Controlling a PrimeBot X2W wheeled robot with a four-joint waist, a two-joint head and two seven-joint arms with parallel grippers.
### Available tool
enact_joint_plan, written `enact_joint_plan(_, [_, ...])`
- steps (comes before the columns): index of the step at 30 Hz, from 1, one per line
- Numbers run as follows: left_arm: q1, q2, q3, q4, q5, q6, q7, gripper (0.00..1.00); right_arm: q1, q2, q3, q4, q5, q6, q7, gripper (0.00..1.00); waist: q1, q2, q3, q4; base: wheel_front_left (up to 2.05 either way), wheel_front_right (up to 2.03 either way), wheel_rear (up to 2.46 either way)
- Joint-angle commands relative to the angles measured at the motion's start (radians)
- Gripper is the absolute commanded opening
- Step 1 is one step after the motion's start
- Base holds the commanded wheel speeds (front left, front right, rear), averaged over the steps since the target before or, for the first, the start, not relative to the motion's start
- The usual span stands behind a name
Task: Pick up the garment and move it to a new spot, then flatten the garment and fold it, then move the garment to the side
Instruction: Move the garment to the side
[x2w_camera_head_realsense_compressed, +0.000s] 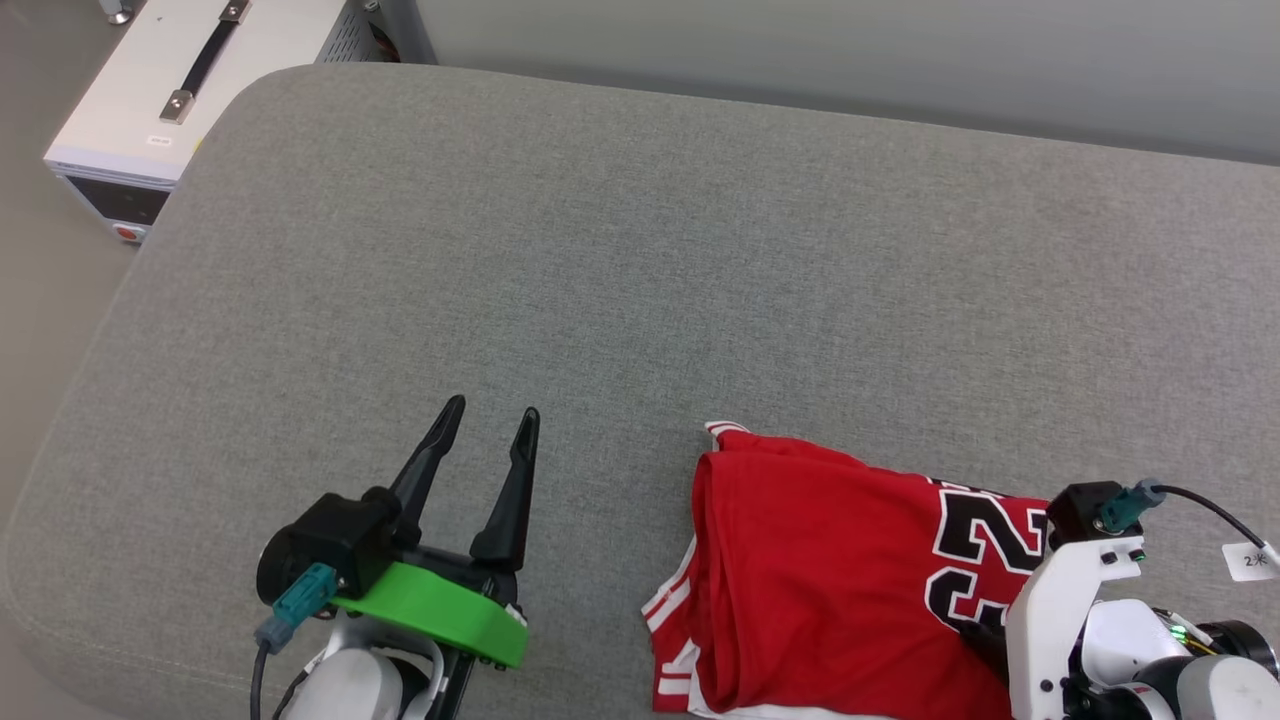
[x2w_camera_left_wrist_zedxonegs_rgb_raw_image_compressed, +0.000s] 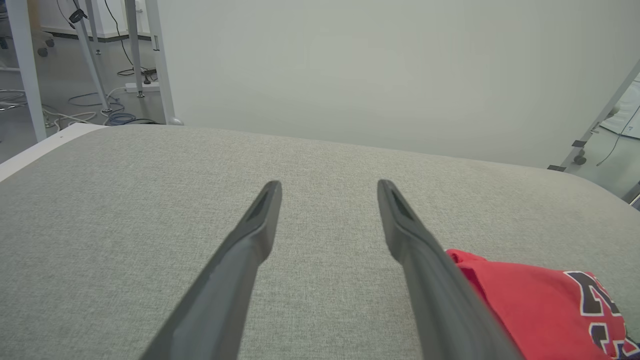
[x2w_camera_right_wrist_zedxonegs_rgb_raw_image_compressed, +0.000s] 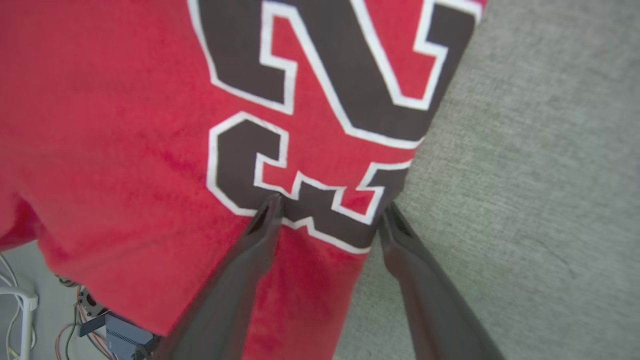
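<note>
Left gripper (x2w_camera_head_realsense_compressed: 492, 412) first: the two dark fingers are spread well apart with nothing between them, just bare grey cushion (x2w_camera_head_realsense_compressed: 600, 250) under the gap. In the left wrist view they point across the cushion toward the pale wall (x2w_camera_left_wrist_zedxonegs_rgb_raw_image_compressed: 375, 65), with the tips well above the fabric. Behind the fingers there's a black body, a green plastic piece (x2w_camera_head_realsense_compressed: 430, 610) and a teal plug with a cable. That arm comes up from the bottom left of the head view with the fingers angled up and a bit to the right.

The right gripper (x2w_camera_right_wrist_zedxonegs_rgb_raw_image_compressed: 331, 202) is spread about as wide and isn't clamped on anything. One fingertip is over the black-and-white number, the other right at the shirt's edge where the grey cushion starts. Can't tell if the tips actually touch the cloth. In the head view the fingers are mostly hidden behind the white wrist bracket (x2w_camera_head_realsense_compressed: 1050, 620), which sits over the right part of the shirt and covers some of the number.

The garment (x2w_camera_head_realsense_compressed: 820, 560) is a folded red bundle at the lower right of the cushion, number up, with striped trim along its left side, well apart from the left gripper. A white box with a black handle (x2w_camera_head_realsense_compressed: 190, 90) sits past the cushion's far left corner.
</note>
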Motion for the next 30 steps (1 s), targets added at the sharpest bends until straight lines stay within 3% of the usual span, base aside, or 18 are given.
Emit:
enact_joint_plan(1, [-0.021,-0.004,-0.002,0.000,0.000,-0.003,-0.006,1.00,0.004,0.004,0.035,0.040,0.007,-0.001,-0.007,0.00,0.0000,0.0000,-0.001,-0.002,0.00,0.00,0.00])
enact_joint_plan(9, [-0.015,0.002,-0.008,0.007,-0.002,-0.003,-0.006,1.00,-0.039,-0.068,0.090,0.052,0.005,-0.001,-0.118,0.00,0.0000,0.0000,-0.030,-0.043,0.00,0.00,0.00])
enact_joint_plan(15, [-0.012,0.010,-0.030,-0.003,-0.005,-0.003,-0.006,1.00,-0.100,-0.240,0.193,-0.026,-0.035,-0.001,-0.189,0.00,0.0000,0.0000,-0.041,-0.133,0.00,0.00,0.00])
enact_joint_plan(21, [-0.030,0.012,-0.091,-0.016,0.003,-0.003,-0.006,1.00,-0.176,-0.492,0.299,-0.081,-0.056,-0.001,-0.227,0.00,0.0000,0.0000,0.000,-0.248,0.00,0.00,0.00])
enact_joint_plan(26, [-0.069,0.022,-0.148,-0.028,0.016,-0.003,-0.006,1.00,-0.249,-0.666,0.336,-0.070,-0.065,-0.001,-0.290,0.00,0.0000,0.0000,0.068,-0.324,0.00,0.00,0.00])
enact_joint_plan(30, [-0.116,0.038,-0.195,-0.040,0.028,-0.003,-0.006,1.00,-0.305,-0.758,0.332,-0.025,-0.067,-0.001,-0.360,0.00,0.0000,0.0000,0.138,-0.373,0.00,0.00,0.00])
